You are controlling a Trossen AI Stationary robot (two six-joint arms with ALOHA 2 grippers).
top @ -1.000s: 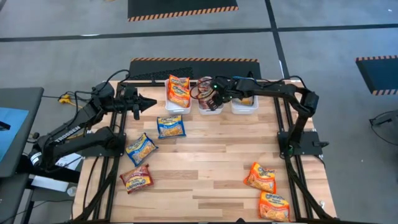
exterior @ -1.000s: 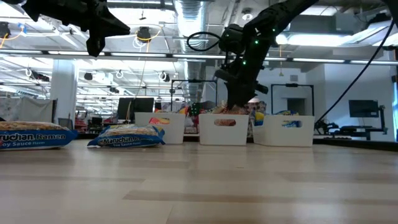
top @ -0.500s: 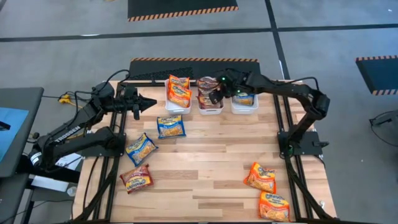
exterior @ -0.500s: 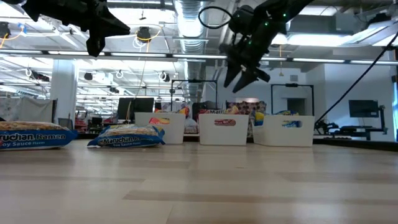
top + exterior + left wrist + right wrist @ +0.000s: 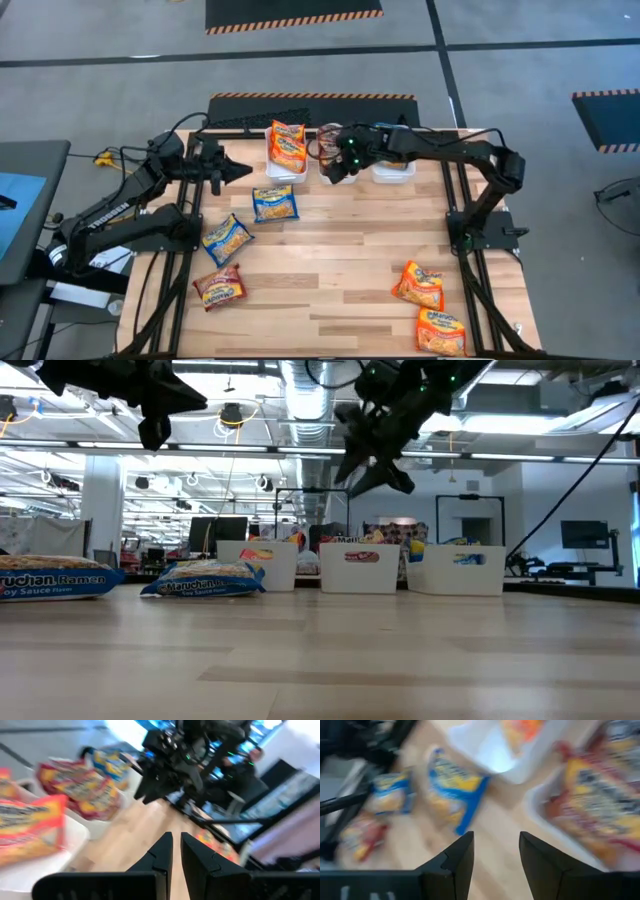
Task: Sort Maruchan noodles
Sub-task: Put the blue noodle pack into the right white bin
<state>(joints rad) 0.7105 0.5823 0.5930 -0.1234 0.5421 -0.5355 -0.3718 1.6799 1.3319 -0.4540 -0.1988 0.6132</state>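
a: from above we are seeing the right gripper point(image 5: 340, 165) hanging over the middle bin point(image 5: 338, 177) at the far edge of the table point(image 5: 340, 270), empty. three white bins are standing in a row there, we think one per colour. two orange packets are filling the left bin point(image 5: 283, 170).

b: and the left gripper point(image 5: 238, 169) is waiting by the far left corner. loose packets are lying well apart from both: a blue packet point(image 5: 275, 203) just near of the left bin, and an orange pair point(image 5: 419, 285) at the near right.

a: at table level we are seeing the right gripper point(image 5: 372, 475) raised clear above the bins, fingers spread.

b: the left wrist view is showing its own fingers point(image 5: 162, 852) pressed almost together, holding nothing.

a: the right wrist view is showing its fingers point(image 5: 462, 857) standing apart, the blue packet point(image 5: 451, 790) beyond them, the maroon packets point(image 5: 600, 815) resting in their bin off to one side, none between the jaws.
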